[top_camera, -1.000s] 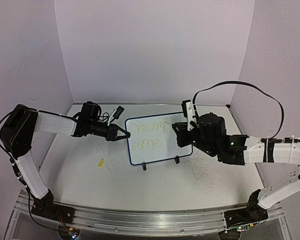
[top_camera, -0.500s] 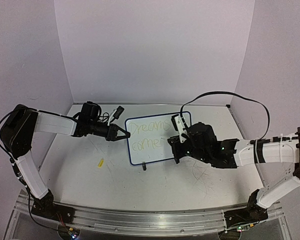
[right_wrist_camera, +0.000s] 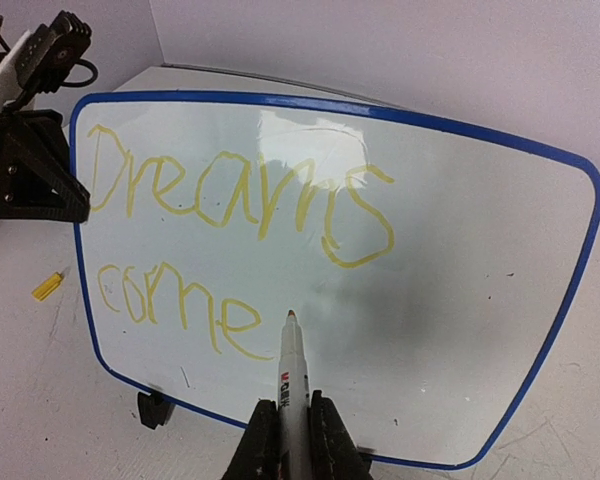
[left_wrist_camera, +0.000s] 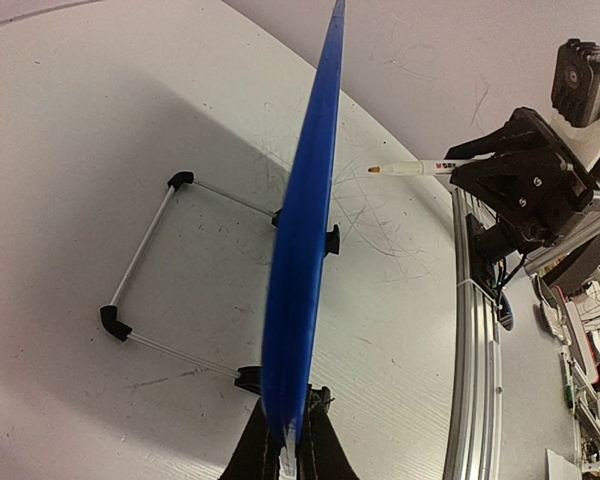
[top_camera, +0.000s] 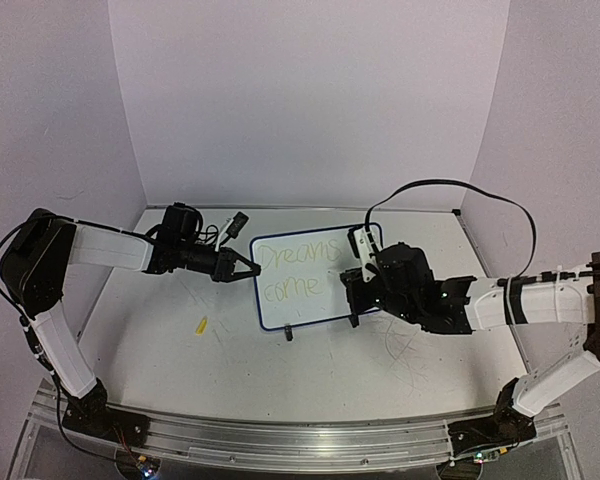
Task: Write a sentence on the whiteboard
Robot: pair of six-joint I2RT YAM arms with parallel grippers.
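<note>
The whiteboard (top_camera: 315, 300) stands on the table on its black clip feet (top_camera: 288, 333), tilted back. My left gripper (top_camera: 248, 268) is shut on its left blue rim (left_wrist_camera: 305, 230), which the left wrist view shows edge-on between the fingers (left_wrist_camera: 290, 455). The sentence (right_wrist_camera: 230, 200) reads "Dreams come" in faint yellow, in two lines (top_camera: 298, 268). My right gripper (right_wrist_camera: 287, 410) is shut on a white marker (right_wrist_camera: 292, 375). Its tip points at the blank board just right of "come". From the left wrist, the marker (left_wrist_camera: 415, 168) looks a short way off the board face.
A small yellow cap (top_camera: 201, 325) lies on the scuffed tabletop left of the board, also in the right wrist view (right_wrist_camera: 48, 286). The board's wire stand (left_wrist_camera: 145, 255) reaches out behind it. Purple walls close in the back and both sides.
My right arm swung left and down from the board's right edge, bringing the marker tip in front of the lower row, just after "come". The left gripper and board stayed still.
</note>
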